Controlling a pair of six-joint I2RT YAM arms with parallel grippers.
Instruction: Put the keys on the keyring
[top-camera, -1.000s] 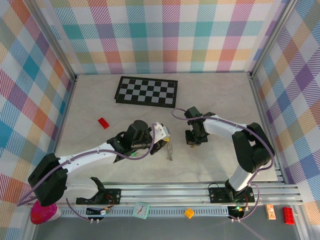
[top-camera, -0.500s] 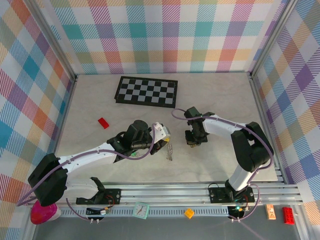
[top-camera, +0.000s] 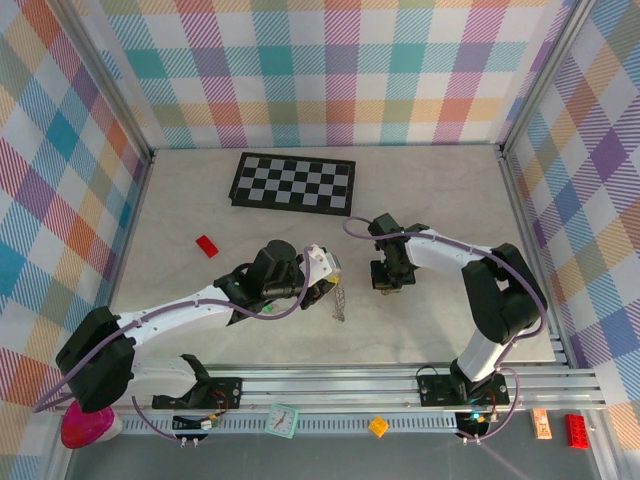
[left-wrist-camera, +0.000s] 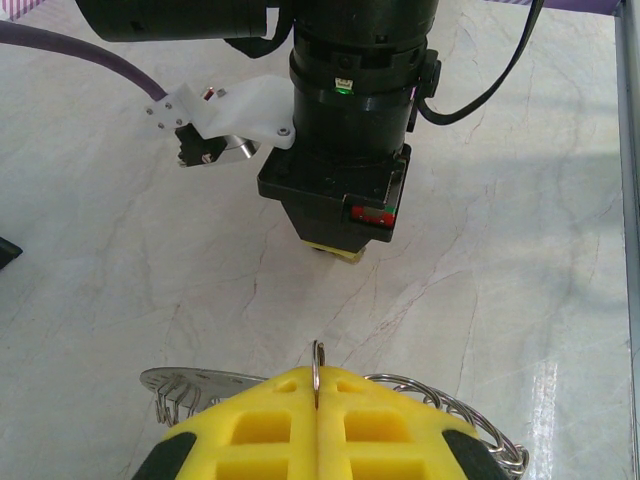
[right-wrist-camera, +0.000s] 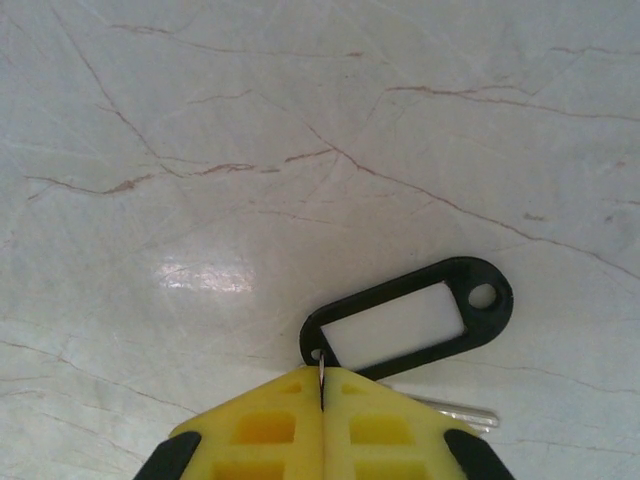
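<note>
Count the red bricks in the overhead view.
2. One red brick lies on the table, near its left edge. A second red brick sits off the table, past the front rail at far right. Others may be hidden.

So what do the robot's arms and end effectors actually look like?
The left arm and right arm have white links, bulky black joints and purple cables looping along them. The left end effector and right end effector have yellow fingers with square recesses and black outer edges. The right one's body is black, with a green light, a red label and a white side bracket.
</note>
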